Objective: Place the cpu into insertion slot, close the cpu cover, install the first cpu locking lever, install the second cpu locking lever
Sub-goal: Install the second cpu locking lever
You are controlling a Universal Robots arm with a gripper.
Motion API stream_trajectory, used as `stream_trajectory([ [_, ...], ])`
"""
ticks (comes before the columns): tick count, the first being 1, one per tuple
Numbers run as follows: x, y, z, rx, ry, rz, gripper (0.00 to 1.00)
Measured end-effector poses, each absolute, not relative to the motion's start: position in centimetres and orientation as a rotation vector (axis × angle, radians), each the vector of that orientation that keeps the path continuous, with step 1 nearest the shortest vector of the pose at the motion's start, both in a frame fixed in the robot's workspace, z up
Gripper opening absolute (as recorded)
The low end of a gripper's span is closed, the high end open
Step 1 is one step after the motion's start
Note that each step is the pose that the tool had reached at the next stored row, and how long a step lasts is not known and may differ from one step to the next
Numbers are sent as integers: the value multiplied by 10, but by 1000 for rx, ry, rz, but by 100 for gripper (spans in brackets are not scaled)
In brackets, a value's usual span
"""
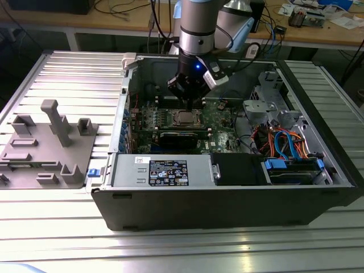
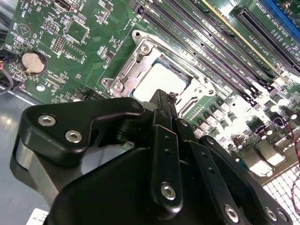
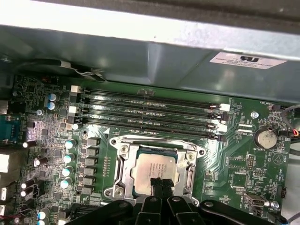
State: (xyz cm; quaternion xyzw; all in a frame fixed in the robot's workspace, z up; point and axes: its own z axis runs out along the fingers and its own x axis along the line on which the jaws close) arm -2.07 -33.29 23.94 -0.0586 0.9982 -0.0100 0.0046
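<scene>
Cpu (image 3: 152, 169) sits in the slot (image 3: 123, 151), cover (image 3: 190, 168) down around it. Gripper (image 3: 162, 183) hangs just above the chip, fingertips pressed together, holding nothing.

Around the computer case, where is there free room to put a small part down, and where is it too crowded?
Free: the ribbed metal table between the grey fixture and the computer case, also the strip in front of the case. Crowded: the motherboard around the cpu, where the hand hangs, and the cable corner.

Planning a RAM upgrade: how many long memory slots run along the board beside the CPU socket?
4, parallel and side by side in the first wrist view, between the cpu cover and the case wall. The gripper hides none.
</scene>
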Motion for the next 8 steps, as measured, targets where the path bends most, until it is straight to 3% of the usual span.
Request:
stream_trajectory([
  [8,-21,-333,246,-184,3127,-32,11],
])
